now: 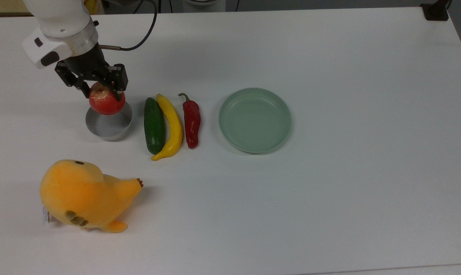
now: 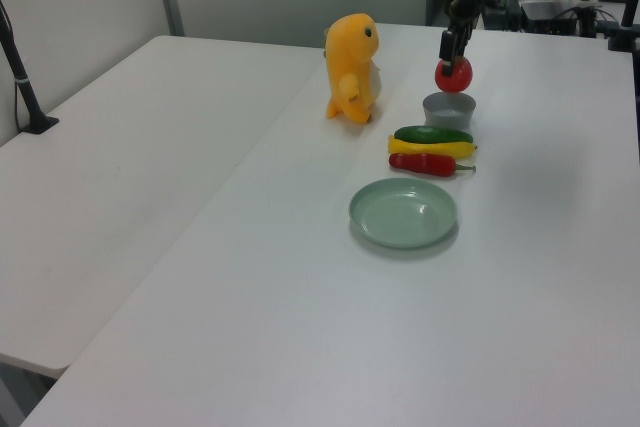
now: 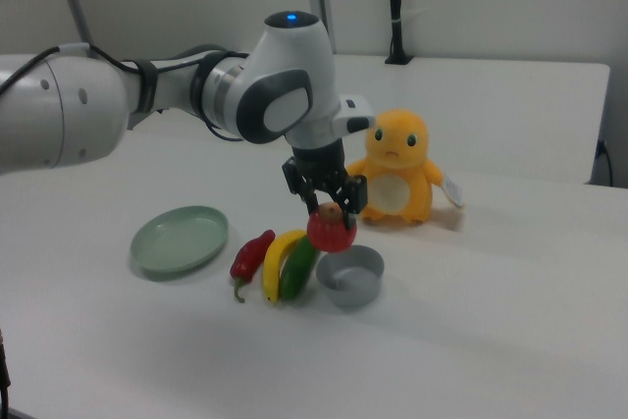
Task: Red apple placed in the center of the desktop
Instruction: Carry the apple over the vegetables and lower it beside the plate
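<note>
Nearest in the top view: orange plush toy (image 1: 83, 194), standing on the desktop (image 1: 329, 214) at the lower left, well apart from everything else; not part of the job.

Next band out: a row of produce laid parallel. Green cucumber (image 1: 154, 125) and yellow banana (image 1: 172, 128) touch along their lengths; red chili pepper (image 1: 191, 120) lies just beside them. Pale green plate (image 1: 254, 120) sits near the chili on the top view's right, empty. The desktop's middle looks to be about at or just below this plate, so the open white surface in front of it is probably the drop zone.

On the top view's left of the cucumber: small grey metal bowl (image 1: 109, 123), nothing in it. The right view shows it (image 3: 351, 275) standing clear with a gap of air above.

Above the bowl: gripper (image 1: 96, 84) clenched on the red apple (image 1: 105, 101), fingers pinching it from both sides near the top, pale stem patch upward. The apple hangs clear of the bowl rim in the left view (image 2: 454, 74) and the right view (image 3: 332, 231). Likely reason for the height: to clear the rim and the produce row on any sideways carry.

Judgement: lift done, transport not yet begun. A top pinch on a round, smooth fruit could slip.
</note>
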Motion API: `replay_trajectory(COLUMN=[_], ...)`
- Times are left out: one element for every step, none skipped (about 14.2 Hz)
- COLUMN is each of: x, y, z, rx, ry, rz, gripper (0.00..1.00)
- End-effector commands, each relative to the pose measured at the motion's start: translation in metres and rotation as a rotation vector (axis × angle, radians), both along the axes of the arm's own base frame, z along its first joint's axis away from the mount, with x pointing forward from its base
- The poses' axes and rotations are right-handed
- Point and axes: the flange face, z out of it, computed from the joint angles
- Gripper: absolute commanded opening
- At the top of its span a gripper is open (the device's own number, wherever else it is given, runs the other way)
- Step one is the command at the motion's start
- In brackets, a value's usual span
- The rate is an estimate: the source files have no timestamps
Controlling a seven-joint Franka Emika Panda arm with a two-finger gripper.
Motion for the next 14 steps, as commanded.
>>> replay_trajectory(x=[0.015, 0.022, 0.026, 0.030, 0.035, 0.038, 0.042, 0.044, 0.047, 0.052, 0.054, 0.058, 0.061, 0.063], y=[0.056, 0.080, 0.097, 0.112, 0.129, 0.147, 0.157, 0.162, 0.168, 0.180, 0.190, 0.198, 0.204, 0.207], z=[0.022, 0.028, 0.028, 0.028, 0.030, 0.031, 0.026, 0.020, 0.014, 0.003, -0.001, -0.009, -0.017, -0.029], rx=[0.013, 0.018, 0.022, 0.024, 0.025, 0.029, 0.034, 0.039, 0.043, 0.047, 0.050, 0.051, 0.052, 0.052], ry=[-0.032, -0.046, -0.055, -0.076, -0.112, -0.144, -0.157, -0.159, -0.162, -0.175, -0.196, -0.213, -0.220, -0.216], rz=[-0.039, -0.039, -0.033, -0.025, -0.011, 0.001, -0.007, -0.023, -0.028, -0.016, -0.004, 0.007, 0.014, 0.019], gripper=[0.46, 0.46, 0.46, 0.46, 0.46, 0.46, 0.46, 0.46, 0.46, 0.46, 0.46, 0.46, 0.46, 0.46])
